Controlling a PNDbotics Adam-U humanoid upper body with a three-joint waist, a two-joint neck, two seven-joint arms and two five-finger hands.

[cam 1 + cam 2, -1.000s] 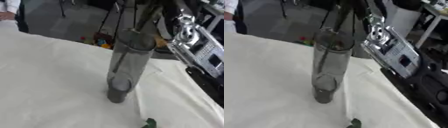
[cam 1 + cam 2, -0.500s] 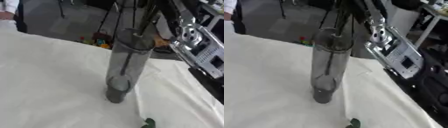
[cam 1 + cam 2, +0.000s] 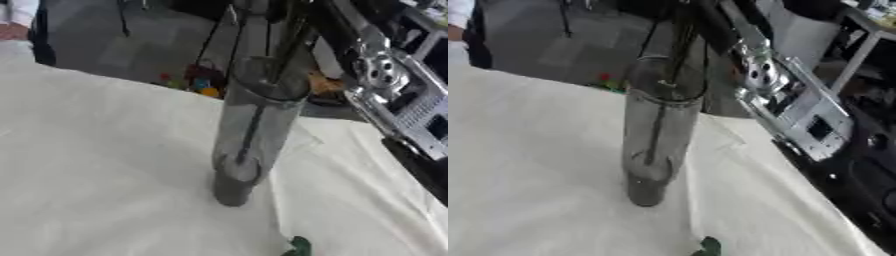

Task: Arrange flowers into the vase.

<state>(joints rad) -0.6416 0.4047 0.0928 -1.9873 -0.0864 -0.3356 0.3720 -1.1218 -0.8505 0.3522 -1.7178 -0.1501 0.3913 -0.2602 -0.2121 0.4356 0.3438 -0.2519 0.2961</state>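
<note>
A tall clear glass vase (image 3: 254, 130) stands upright on the white cloth (image 3: 96, 165), near its middle. A thin dark flower stem (image 3: 252, 135) runs down through the vase's mouth and ends low inside the glass. My right arm (image 3: 785, 95), silver and black, slants in from the right up to the top edge above the vase. Its hand (image 3: 697, 17) shows only as a dark blurred shape at the top of the stem. A small green leaf (image 3: 299, 246) lies on the cloth at the lower edge. The flower's head is out of view.
The table's far edge (image 3: 157, 82) runs just behind the vase, with dark floor and small coloured objects (image 3: 199, 82) beyond. The cloth's right edge (image 3: 798, 185) drops off beside dark equipment (image 3: 868, 155). Bare cloth spreads to the left and front of the vase.
The stem now reaches deeper into the vase. My right arm has shifted a little lower and nearer the vase's mouth. The vase has stayed upright in place.
</note>
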